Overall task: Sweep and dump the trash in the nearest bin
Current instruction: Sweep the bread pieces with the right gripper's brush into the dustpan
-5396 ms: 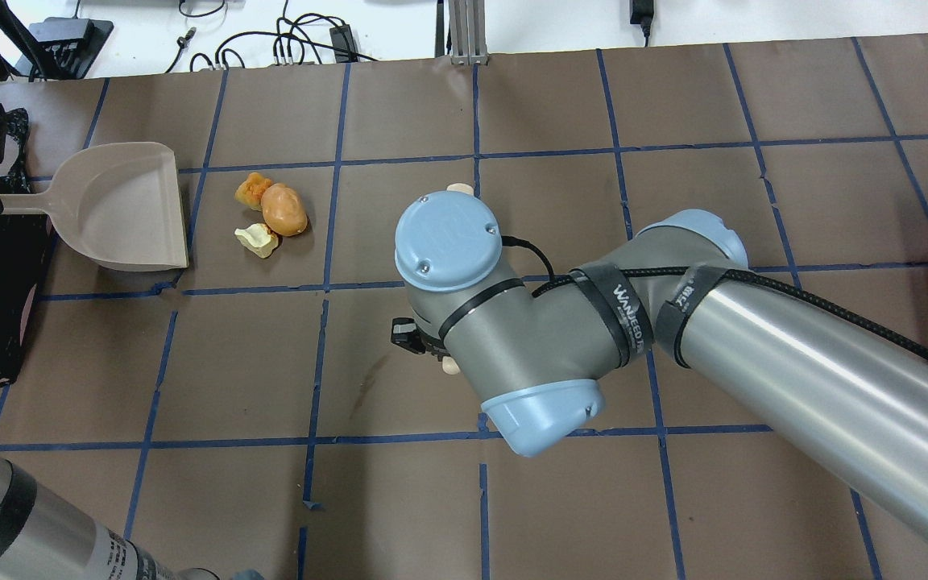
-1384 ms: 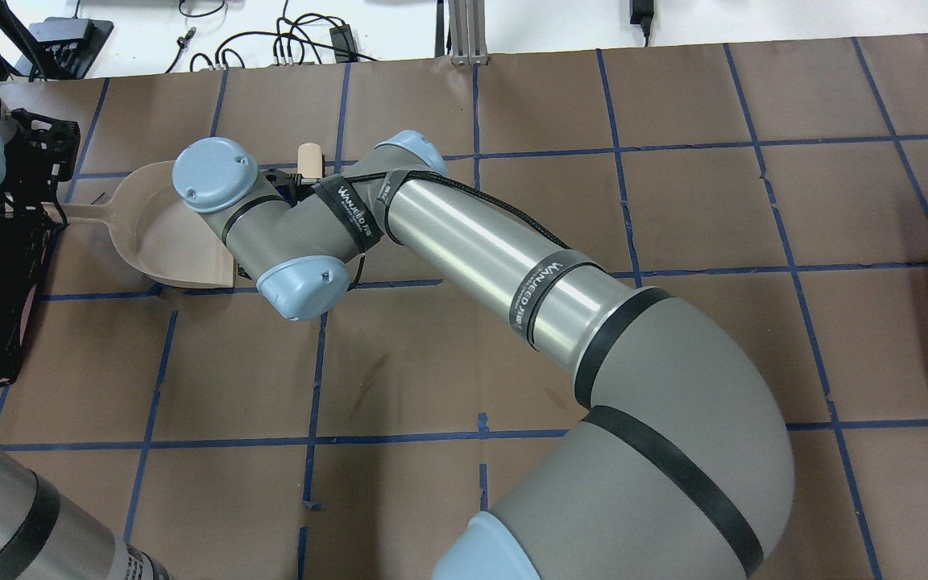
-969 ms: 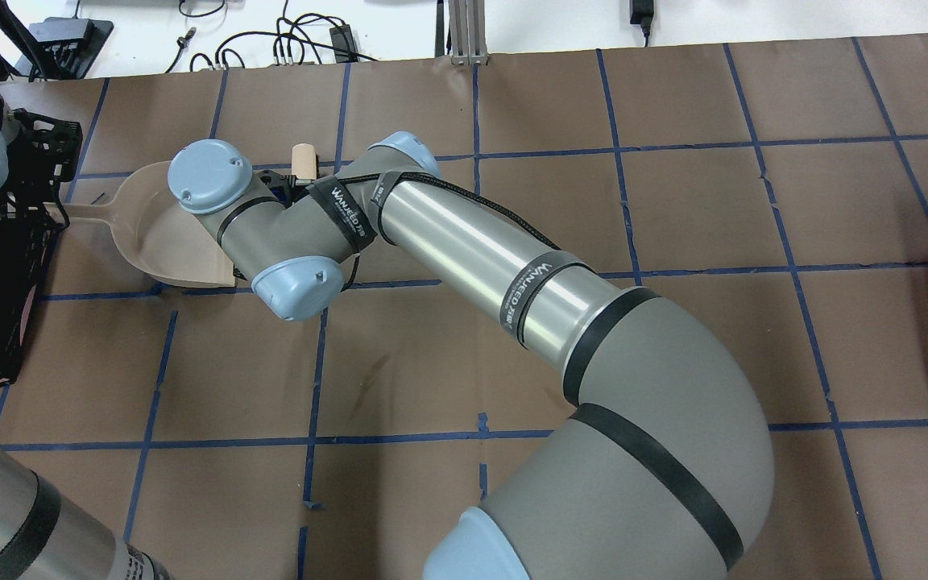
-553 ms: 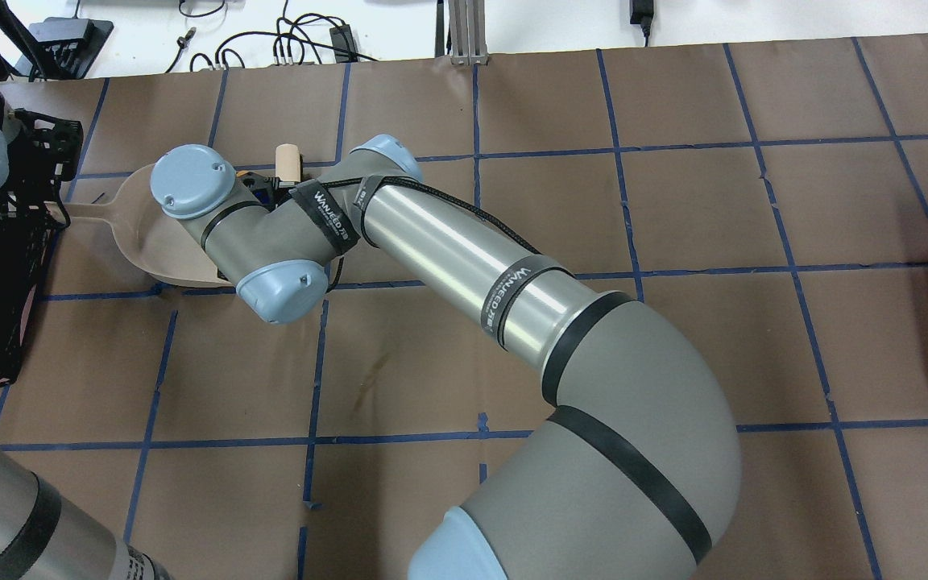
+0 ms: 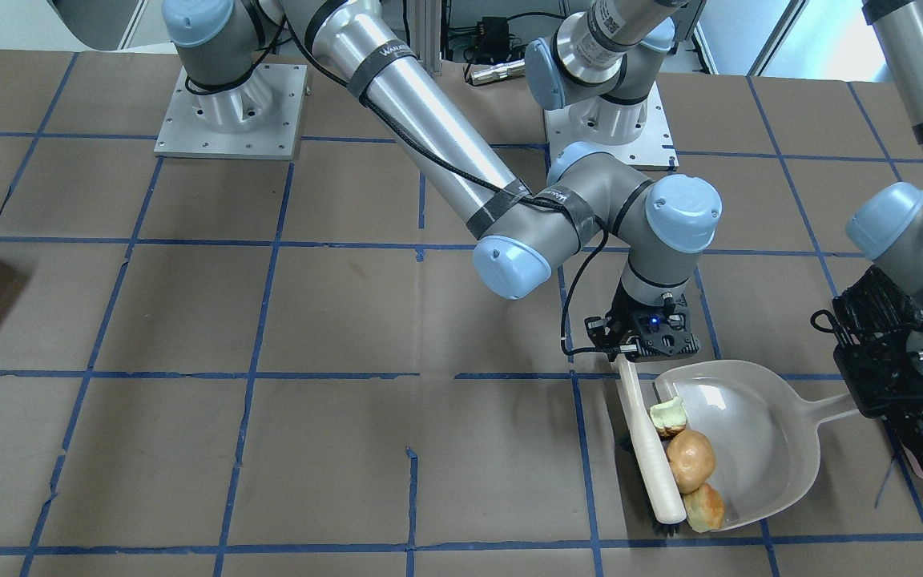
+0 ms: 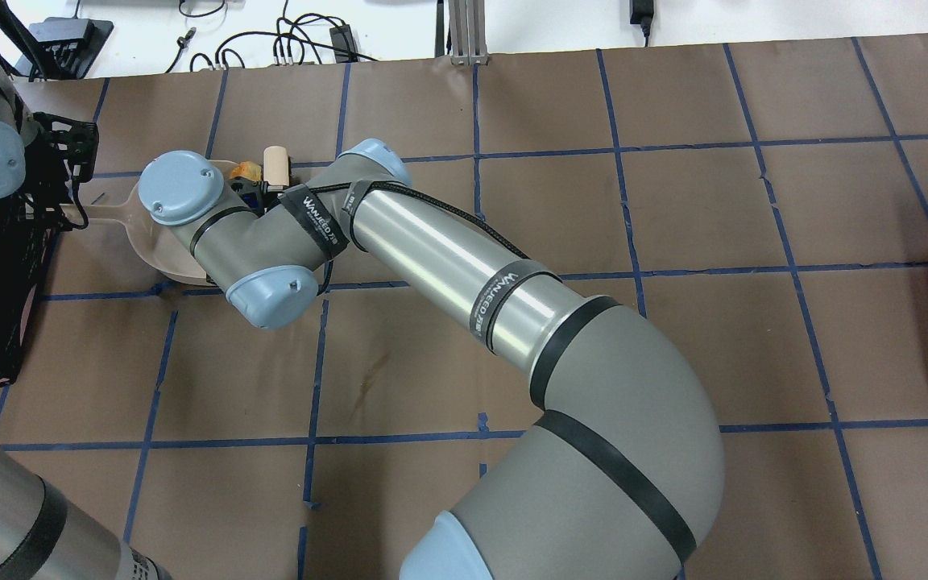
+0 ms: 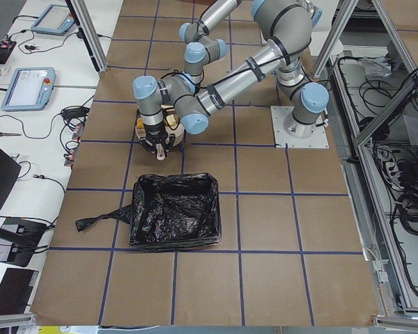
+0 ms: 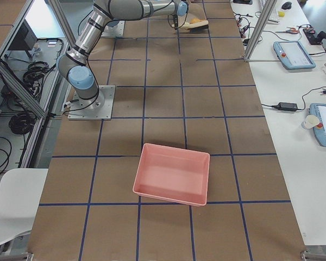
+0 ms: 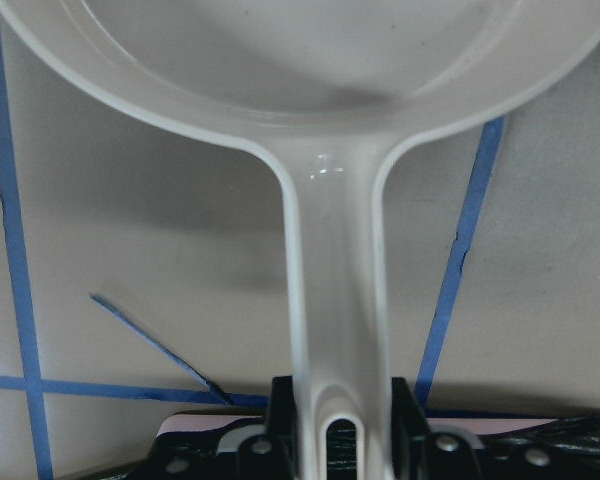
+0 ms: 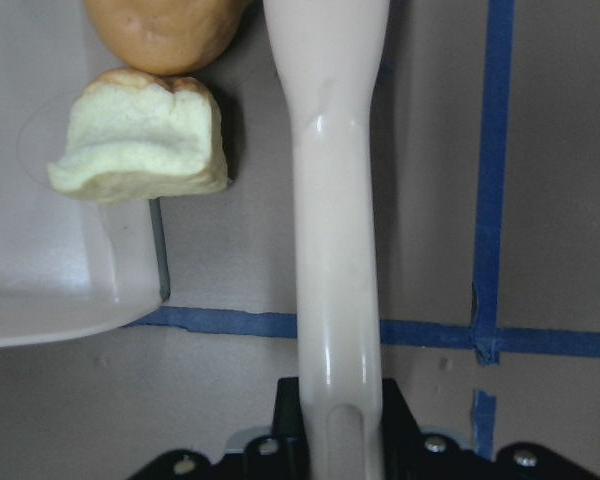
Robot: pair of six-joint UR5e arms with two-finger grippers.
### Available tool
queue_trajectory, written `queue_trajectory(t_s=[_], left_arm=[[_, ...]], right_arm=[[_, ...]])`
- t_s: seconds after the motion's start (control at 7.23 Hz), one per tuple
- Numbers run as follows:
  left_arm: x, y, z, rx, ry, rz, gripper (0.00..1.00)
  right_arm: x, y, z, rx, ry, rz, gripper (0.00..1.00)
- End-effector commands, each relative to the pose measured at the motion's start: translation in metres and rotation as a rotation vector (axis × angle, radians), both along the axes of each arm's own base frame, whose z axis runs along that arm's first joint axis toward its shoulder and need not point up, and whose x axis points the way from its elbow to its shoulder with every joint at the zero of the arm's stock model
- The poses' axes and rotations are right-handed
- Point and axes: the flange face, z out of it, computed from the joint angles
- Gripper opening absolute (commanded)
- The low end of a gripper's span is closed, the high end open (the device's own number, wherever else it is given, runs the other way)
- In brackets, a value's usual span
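The beige dustpan (image 5: pixel 758 449) is tilted, its handle raised off the table. My left gripper (image 5: pixel 864 401) is shut on its handle (image 9: pixel 335 300). My right gripper (image 5: pixel 639 357) is shut on the handle of a cream brush (image 5: pixel 654 453), which lies across the pan's mouth. The pale yellow-green scrap (image 5: pixel 668 415), the tan potato-shaped lump (image 5: pixel 690 461) and the orange-brown chunk (image 5: pixel 704 506) sit in a row just inside the pan's front lip, against the brush. The right wrist view shows the scrap (image 10: pixel 140 140) on the lip. The black-bagged bin (image 7: pixel 174 219) stands right behind the left gripper.
A plain pink box (image 8: pixel 171 174) stands far off at the table's other end. My right arm (image 6: pixel 464 266) stretches across the table and hides most of the pan from overhead. Brown paper with blue tape lines covers the table (image 5: pixel 269 449).
My right arm swept the brush leftward and pushed the three pieces from the table into the pan's mouth. My left arm kept hold of the pan's handle.
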Motion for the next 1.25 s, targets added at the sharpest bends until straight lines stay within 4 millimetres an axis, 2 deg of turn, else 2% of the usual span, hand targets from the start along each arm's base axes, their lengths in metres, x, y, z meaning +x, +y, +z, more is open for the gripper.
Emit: queue_trajectory(t_s=[0.0,1.11], left_arm=[[-0.001,0.0,0.0,-0.001,0.0,0.003,0.0],[-0.004,0.002,0.007,-0.01,-0.004,0.003,0.0]], right_arm=[[0.008,0.002,0.002,-0.008,-0.01,0.008,0.05],[0.038,0.031,0.007,0.02,-0.066,0.073,0.05]])
